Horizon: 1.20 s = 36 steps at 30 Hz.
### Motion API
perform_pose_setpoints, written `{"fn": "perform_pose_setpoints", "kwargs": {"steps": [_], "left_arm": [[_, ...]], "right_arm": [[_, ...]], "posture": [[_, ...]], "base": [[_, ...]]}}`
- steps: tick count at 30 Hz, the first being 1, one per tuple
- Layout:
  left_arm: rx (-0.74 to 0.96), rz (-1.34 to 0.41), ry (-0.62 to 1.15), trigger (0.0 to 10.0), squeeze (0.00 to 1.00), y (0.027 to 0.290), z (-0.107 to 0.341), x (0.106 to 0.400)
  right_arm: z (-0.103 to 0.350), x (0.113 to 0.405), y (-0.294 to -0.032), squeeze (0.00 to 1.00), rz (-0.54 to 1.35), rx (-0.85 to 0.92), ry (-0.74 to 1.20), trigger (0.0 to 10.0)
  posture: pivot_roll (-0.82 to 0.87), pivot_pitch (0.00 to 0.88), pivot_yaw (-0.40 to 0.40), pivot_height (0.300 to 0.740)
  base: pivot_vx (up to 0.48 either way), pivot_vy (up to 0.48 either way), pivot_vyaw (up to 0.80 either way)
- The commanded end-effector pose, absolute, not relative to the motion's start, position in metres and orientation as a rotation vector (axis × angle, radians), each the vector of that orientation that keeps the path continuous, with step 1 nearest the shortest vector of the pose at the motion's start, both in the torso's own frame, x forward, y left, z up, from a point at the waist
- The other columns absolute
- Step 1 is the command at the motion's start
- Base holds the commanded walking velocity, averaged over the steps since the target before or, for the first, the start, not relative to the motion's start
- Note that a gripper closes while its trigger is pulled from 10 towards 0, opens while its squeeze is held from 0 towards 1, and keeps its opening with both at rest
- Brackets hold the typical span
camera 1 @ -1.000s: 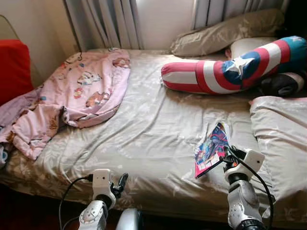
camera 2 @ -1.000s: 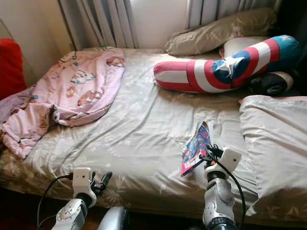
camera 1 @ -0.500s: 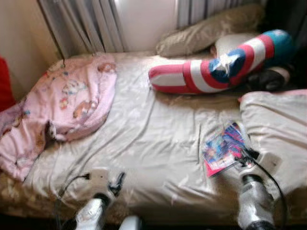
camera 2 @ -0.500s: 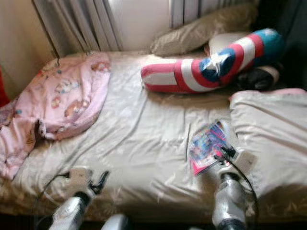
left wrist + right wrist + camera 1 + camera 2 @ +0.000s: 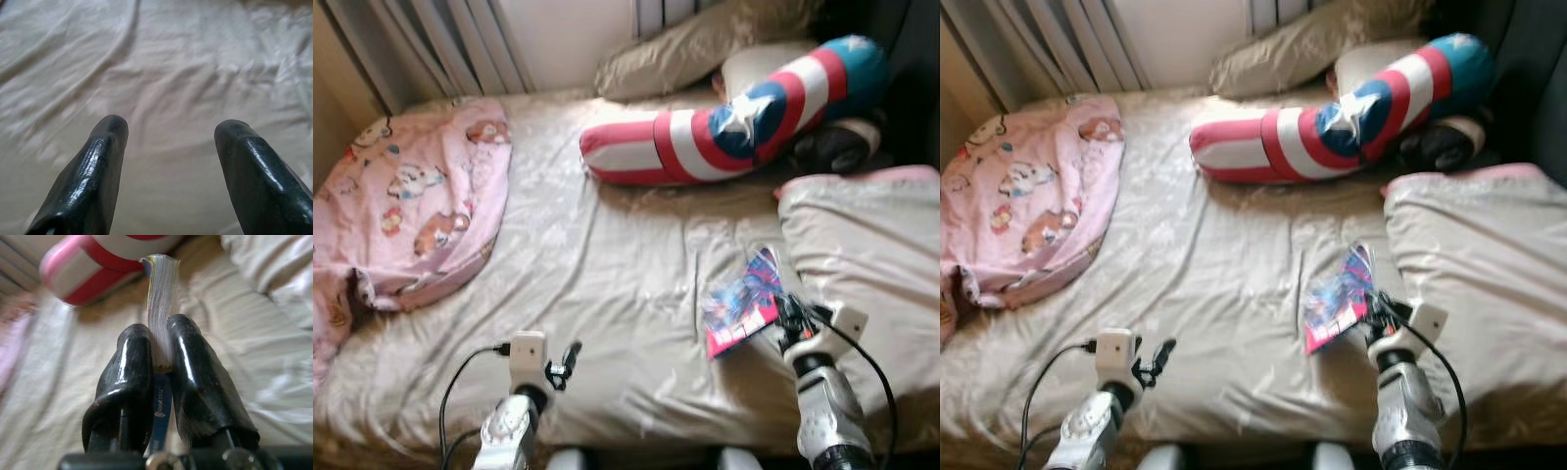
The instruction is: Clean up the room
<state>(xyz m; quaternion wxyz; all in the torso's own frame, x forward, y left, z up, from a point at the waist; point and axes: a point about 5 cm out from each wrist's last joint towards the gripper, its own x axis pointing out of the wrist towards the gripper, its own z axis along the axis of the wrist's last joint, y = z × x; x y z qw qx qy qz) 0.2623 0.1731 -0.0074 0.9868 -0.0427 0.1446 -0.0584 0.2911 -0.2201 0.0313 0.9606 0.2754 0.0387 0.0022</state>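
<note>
Right tool point(image 5: 161, 362) pinches a book's point(image 5: 742, 305) page edge, seen closely from its wrist; left tool point(image 5: 168, 142) gapes wide above the sheet point(image 5: 195, 58).

Bedroom in a home. A bed point(image 5: 607, 264) with a wrinkled beige sheet spans the view; a pink cartoon-print blanket point(image 5: 401, 206) lies at 10 o'clock, a red, white and blue star bolster point(image 5: 724, 122) and beige pillow point(image 5: 695, 49) at 1 o'clock, curtains point(image 5: 431, 44) at 11 o'clock.

Bare sheet spans the bed point(image 5: 607, 264) middle; pink blanket point(image 5: 401, 206) blocks left, striped bolster point(image 5: 724, 127) ahead, folded duvet point(image 5: 862, 255) right.
</note>
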Motion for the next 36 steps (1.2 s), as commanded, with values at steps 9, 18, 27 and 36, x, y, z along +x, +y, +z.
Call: {"fn": "perform_pose_setpoints", "kwargs": {"steps": [9, 18, 27, 36], "left_arm": [[-0.027, -0.104, 0.309, 10.0, 0.0, 0.197, -0.009, 0.253], [0.019, -0.14, 0.312, 10.0, 0.0, 0.206, -0.008, 0.246], [0.042, -0.151, 0.337, 10.0, 0.0, 0.213, -0.013, 0.227], [0.05, -0.153, 0.353, 10.0, 0.0, 0.216, -0.015, 0.214]], "right_arm": [[0.031, 0.294, -0.215, 0.0, 0.127, 0.85, 0.041, 10.0], [-0.008, 0.266, -0.239, 0.0, -0.198, 0.813, 0.254, 10.0], [-0.016, 0.251, -0.268, 0.0, -0.513, 0.778, 0.295, 10.0], [-0.022, 0.244, -0.269, 0.0, -0.563, 0.749, 0.355, 10.0]], "posture": [[0.09, 0.045, 0.107, 0.636], [0.15, 0.051, 0.157, 0.636], [0.18, 0.108, 0.177, 0.636], [0.2, 0.144, 0.182, 0.636]], "base": [[0.0, 0.0, 0.0], [0.0, 0.0, 0.0], [0.0, 0.0, 0.0], [0.0, 0.0, 0.0]]}}
